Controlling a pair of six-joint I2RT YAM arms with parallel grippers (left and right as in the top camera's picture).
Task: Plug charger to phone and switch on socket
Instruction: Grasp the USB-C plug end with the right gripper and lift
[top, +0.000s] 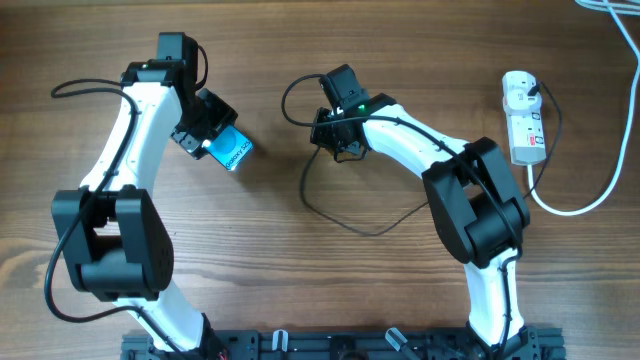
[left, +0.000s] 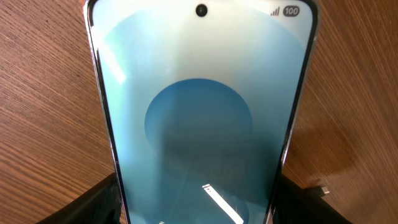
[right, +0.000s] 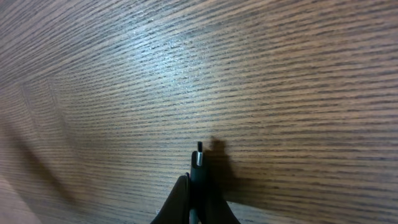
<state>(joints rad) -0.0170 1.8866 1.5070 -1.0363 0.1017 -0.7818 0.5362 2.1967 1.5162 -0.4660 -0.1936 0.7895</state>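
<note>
Above the brown wood-grain desk (top: 300, 310), our two white-and-black arms (top: 130, 130) square up for the plug-in. The left gripper (top: 213, 142) clasps the flat turquoise-screened smartphone (left: 199, 112) by its sides, left of centre. The right gripper (right: 198, 193), clenched tight, pinches the small black connector tip (right: 198, 159) of the long thin black charger cable (top: 350, 225) just over the wood, near the smartphone but apart from it. We judge the join is the step in hand: it wants the tip squared to the port and pushed straight along the smartphone's length, slowly, against a firm left hold. One snag is that the camera-hole end lies back under the left gripper, so the port end sticks out free of the left fingers, but we cannot see the port itself. The cable's slack loops across the desk between the arms and could drag or twist the tip. The white elongated plastic power strip (top: 524, 118) with its red switch marks lies well apart at the right edge, beyond the right arm's elbow. A thick white power lead (top: 590, 200) curls beside it, and its switch is not yet approached.
</note>
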